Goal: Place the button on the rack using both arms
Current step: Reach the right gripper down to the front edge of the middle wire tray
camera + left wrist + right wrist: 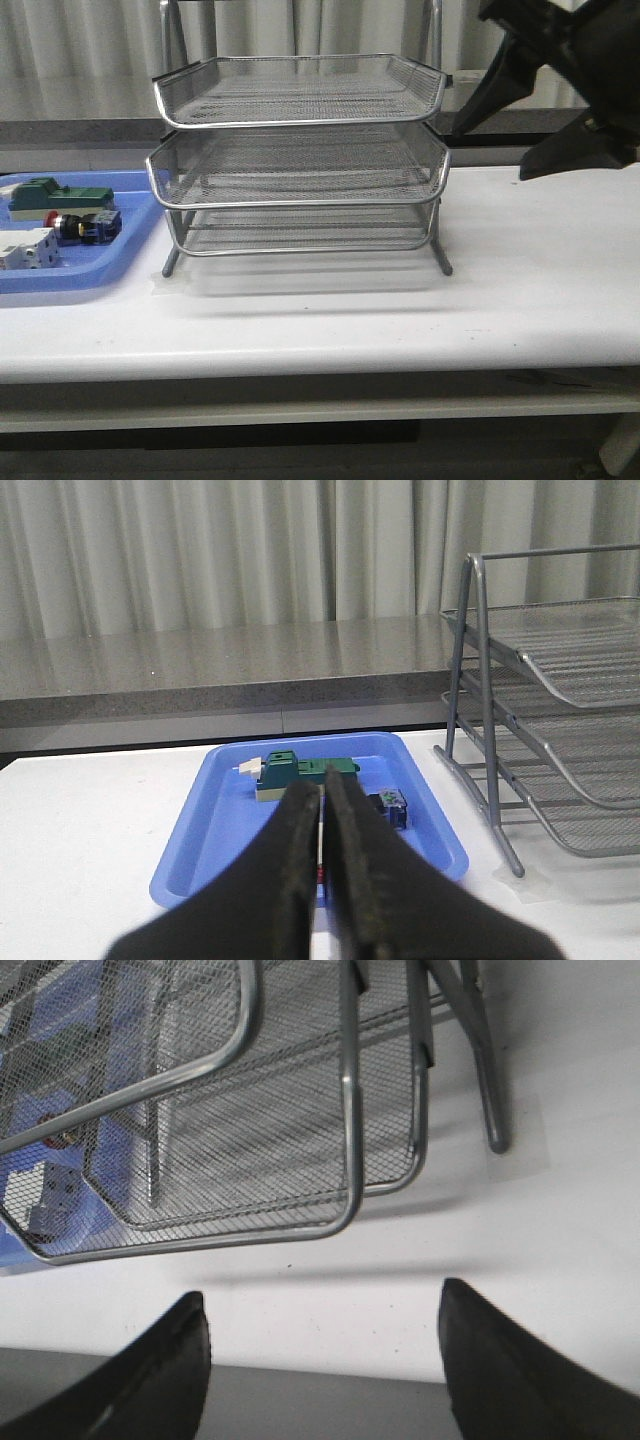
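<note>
The button [80, 227] lies on its side in the blue tray [90, 272] at the far left, red cap toward the left. The left wrist view shows its bluish end [391, 808] just beside my left gripper [322, 792], which hovers above the tray, shut and holding nothing. The three-tier wire rack [300, 160] stands mid-table with all tiers bare. My right gripper [488, 155] hangs open at the rack's right side, above the table. In the right wrist view its gripper [320, 1305] spreads wide over the white tabletop, next to the rack's corner [350, 1200].
A green block [55, 195] and a white block [25, 250] share the blue tray with the button. The green block [300, 771] lies beyond the left fingers. A grey ledge and curtains run behind the table. White tabletop stretches right of the rack.
</note>
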Available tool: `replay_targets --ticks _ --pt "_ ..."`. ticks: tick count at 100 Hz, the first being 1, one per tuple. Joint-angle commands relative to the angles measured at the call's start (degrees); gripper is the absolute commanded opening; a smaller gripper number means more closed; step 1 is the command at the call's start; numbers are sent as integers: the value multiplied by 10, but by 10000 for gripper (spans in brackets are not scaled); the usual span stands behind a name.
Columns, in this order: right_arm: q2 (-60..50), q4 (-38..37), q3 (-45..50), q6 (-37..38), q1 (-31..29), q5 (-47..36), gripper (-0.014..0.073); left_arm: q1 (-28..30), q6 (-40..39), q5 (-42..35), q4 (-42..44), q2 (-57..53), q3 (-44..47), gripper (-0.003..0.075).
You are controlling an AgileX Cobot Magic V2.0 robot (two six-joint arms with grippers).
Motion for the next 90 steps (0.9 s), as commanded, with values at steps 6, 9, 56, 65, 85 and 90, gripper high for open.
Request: replay_targets --ticks 6,9,56,65,85,90 --pt "29 92 -51 -88 1 -4 498 0 -5 -47 -6 -18 27 4" --pt "40 105 -61 -99 1 -3 498 0 -5 -47 -6 -18 27 4" --pt "168 127 -147 -120 1 42 498 0 -5 -47 -6 -18 27 4" --pt "176 129 -147 -120 1 42 460 0 -5 -47 -6 -18 27 4" --pt "180 129 -147 -120 1 56 234 0 -5 -47 -6 -18 27 4" --pt "180 129 -147 -120 1 61 188 0 -5 -47 -6 -18 27 4"
